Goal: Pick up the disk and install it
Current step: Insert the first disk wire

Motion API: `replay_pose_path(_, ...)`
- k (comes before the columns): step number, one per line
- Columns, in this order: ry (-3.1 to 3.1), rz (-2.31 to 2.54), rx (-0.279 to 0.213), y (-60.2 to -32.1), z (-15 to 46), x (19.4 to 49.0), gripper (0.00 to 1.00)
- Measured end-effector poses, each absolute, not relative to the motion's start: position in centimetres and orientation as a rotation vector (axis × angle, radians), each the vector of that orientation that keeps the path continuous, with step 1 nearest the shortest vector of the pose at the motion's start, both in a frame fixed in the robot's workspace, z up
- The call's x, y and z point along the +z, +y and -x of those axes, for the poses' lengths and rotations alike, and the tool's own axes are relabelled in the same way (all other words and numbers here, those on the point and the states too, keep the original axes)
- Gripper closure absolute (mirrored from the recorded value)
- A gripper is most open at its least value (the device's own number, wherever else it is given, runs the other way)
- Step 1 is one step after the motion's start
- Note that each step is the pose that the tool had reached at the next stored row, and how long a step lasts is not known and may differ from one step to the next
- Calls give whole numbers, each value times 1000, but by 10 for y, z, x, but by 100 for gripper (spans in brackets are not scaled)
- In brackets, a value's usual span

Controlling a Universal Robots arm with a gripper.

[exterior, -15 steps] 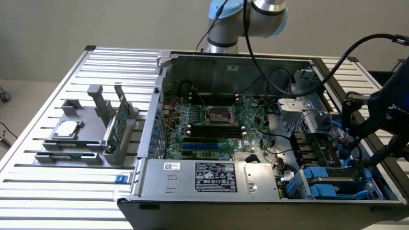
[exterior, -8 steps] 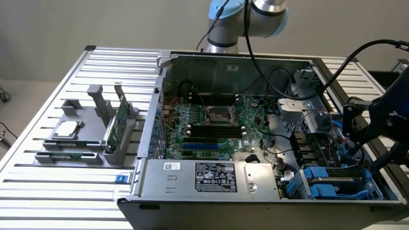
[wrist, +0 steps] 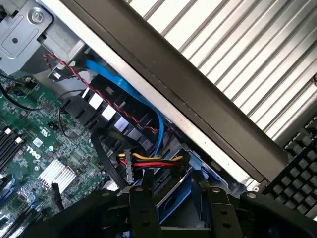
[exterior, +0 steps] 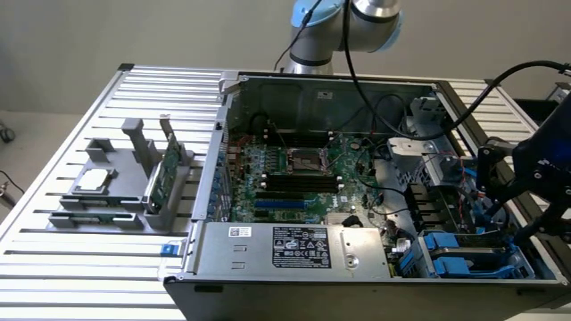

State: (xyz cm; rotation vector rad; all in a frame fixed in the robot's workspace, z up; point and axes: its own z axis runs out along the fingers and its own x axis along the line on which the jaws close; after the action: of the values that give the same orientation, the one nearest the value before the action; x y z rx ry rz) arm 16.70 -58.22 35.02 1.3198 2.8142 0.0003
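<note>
Holding nothing with the gripper (wrist: 181, 197), jaws apart, above the drive bay (exterior: 522, 264) at four o'clock of the open computer case (exterior: 295, 286) in the exterior view. Before the pickup, judging by the empty jaws — short of installation, nothing yet seated. Hemmed in by the case wall (wrist: 198, 94) close alongside, with a red-and-yellow power cable (wrist: 151, 161) and a blue data cable (wrist: 130, 95) just beyond the disk; open room, seemingly, only straight up and out.

The blue-framed silver-grey metal disk (wrist: 173, 201) lies mostly hidden behind the black gripper (wrist: 179, 192), itself cut off by the picture's edge. The silver power-supply box (exterior: 357, 249) carries a printed label (exterior: 301, 246) too small to read.
</note>
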Motion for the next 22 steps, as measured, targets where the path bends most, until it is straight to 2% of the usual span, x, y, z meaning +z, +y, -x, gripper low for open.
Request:
replay_pose_path(17,2583,-1731,-7,-582,-167,343,56)
replay_pose_path(22,2567,-1765,7,-582,-168,343,56)
